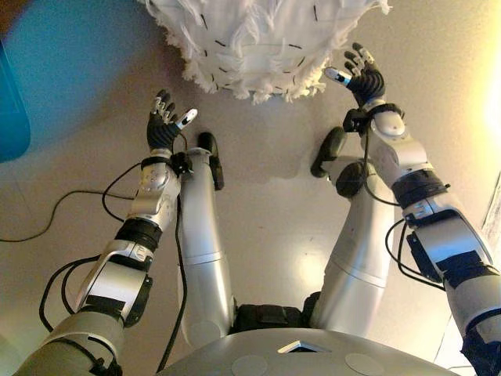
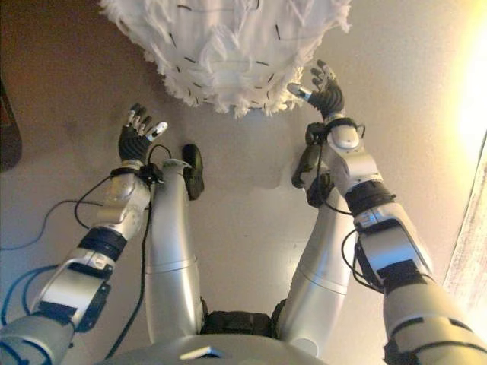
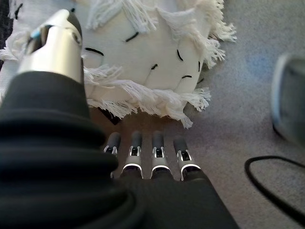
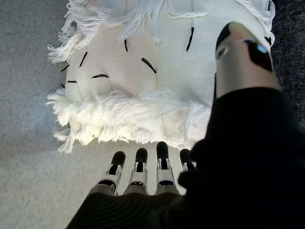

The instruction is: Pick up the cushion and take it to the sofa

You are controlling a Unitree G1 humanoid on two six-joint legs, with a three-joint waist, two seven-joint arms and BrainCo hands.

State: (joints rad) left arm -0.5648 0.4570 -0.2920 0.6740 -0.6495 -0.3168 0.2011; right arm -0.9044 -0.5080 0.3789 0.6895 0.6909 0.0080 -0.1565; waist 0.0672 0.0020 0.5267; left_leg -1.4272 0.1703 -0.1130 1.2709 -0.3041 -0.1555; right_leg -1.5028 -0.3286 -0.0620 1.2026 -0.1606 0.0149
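Two hands are held out in front, one on each side of the near edge of the cushion (image 1: 258, 43). The left hand (image 1: 164, 125) is seen palm down with its fingers straight and slightly spread and the thumb set apart; nothing is held in it. In the left wrist view its fingertips (image 3: 136, 143) are shown pointing toward the fringed edge of the cushion, just short of it, with a strip of floor (image 3: 238, 109) visible between them and the tassels. The right hand (image 1: 362, 76) is likewise held with straight, relaxed fingers and an outstretched thumb, and nothing is gripped. It is placed nearer the cushion than the left hand: in the eye views its thumb tip lies just beside the fringe at the cushion's right near corner, though contact cannot be confirmed. In the right wrist view its fingertips (image 4: 162, 150) are seen close under the thick white fringe, pointing at it.

The cushion is white with a shaggy tasselled border and short dark stitches scattered over its face. It is seen lying on the pale floor, ahead of and between the two hands. A dark textured surface (image 4: 288, 57) is visible beside the cushion at the edge of the right wrist view. A blue object (image 1: 12, 102) is cut off at the left edge of the left eye view, well apart from the cushion.
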